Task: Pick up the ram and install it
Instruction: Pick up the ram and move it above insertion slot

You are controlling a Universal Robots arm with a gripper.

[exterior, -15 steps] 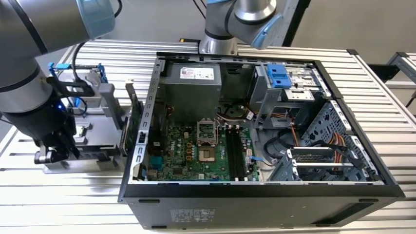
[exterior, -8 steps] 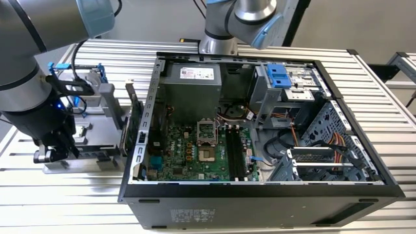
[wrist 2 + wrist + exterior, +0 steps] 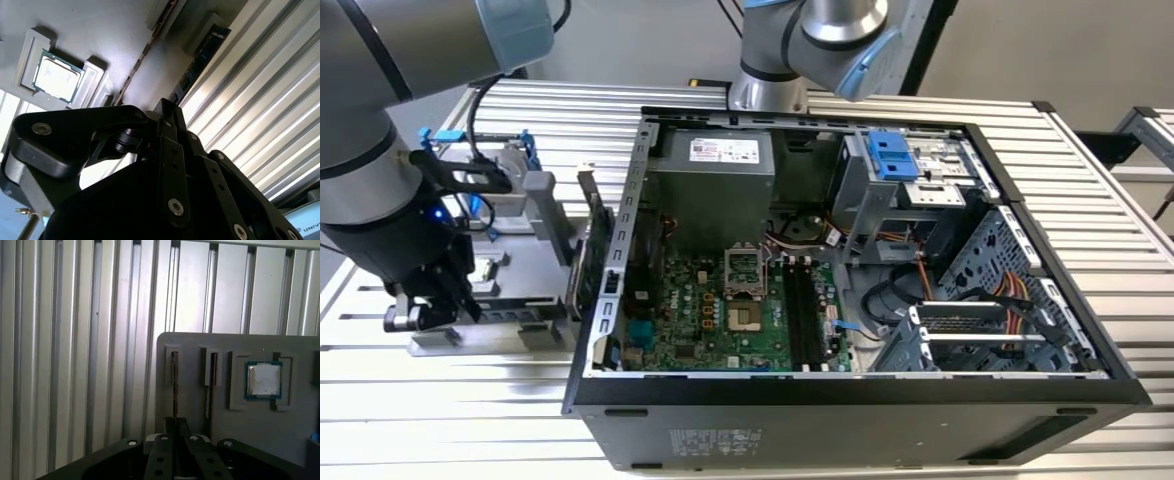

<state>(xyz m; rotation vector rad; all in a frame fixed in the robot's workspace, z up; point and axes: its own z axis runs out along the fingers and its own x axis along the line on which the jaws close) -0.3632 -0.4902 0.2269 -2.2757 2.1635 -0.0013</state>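
Closest to me, at the exterior view's left, the arm (image 3: pixel 380 200) bends down over the slatted tabletop (image 3: pixel 454 420), with its pincer (image 3: pixel 434 310) low over a grey holder (image 3: pixel 494 335) that stands beside the open case (image 3: pixel 854 420). In both wrist views the pincer (image 3: pixel 175 425) (image 3: pixel 167 110) sits right at the middle of the ram (image 3: pixel 174 385). It is closed, though I cannot tell whether it touches the stick at all.

The ram (image 3: pixel 202 62) is on edge just above a narrow slot of the holder (image 3: pixel 300 440), the slot farthest from the chip. A second stick (image 3: pixel 212 375) stands in the next slot, parallel to the first. Beyond that, a square chip (image 3: pixel 263 380) lies flat in its own recess, also seen in the second wrist view (image 3: pixel 57 75). The tabletop's ribs (image 3: pixel 75 340) run past the holder.

Further in, the case lies on its side with the green motherboard (image 3: pixel 720 310) exposed. Its long black slots (image 3: pixel 803 310) run side by side near the board's middle. At the far edge of the tabletop, behind the case, the base of another arm (image 3: pixel 767 90) rises.
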